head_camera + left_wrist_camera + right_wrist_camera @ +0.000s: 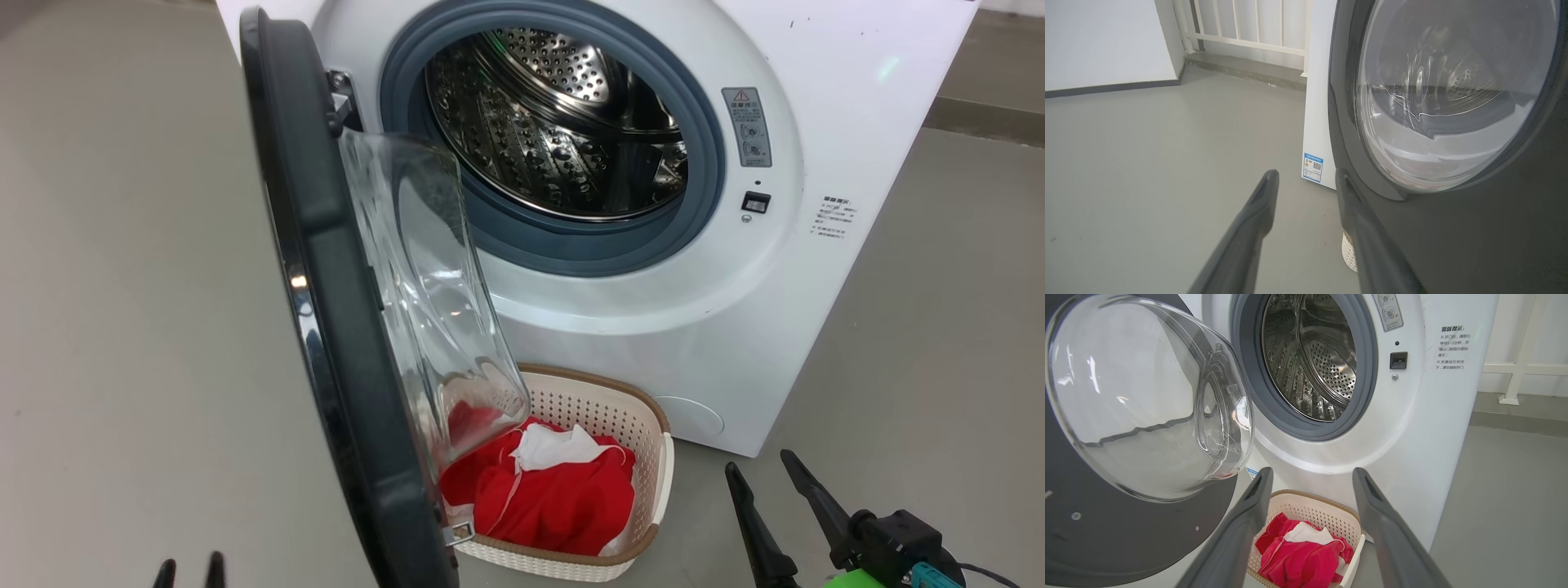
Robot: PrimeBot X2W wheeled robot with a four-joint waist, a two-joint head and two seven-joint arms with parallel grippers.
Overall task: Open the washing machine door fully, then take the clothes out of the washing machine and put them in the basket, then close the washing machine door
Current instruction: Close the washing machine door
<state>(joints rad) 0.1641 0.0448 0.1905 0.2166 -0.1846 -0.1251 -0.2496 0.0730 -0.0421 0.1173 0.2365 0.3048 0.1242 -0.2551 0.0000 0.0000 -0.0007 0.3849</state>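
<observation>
As door (1453,245) stands open, left jaws just beside it.

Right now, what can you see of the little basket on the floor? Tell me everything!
The small cream rectangular plastic basket has hole-dotted walls and a brown woven-look rim. It stands upright on the grey floor, close before the big white washing machine, below its open drum. Crumpled red and white clothes fill it. The open round black-rimmed glass door hides its left end in the head view.
</observation>
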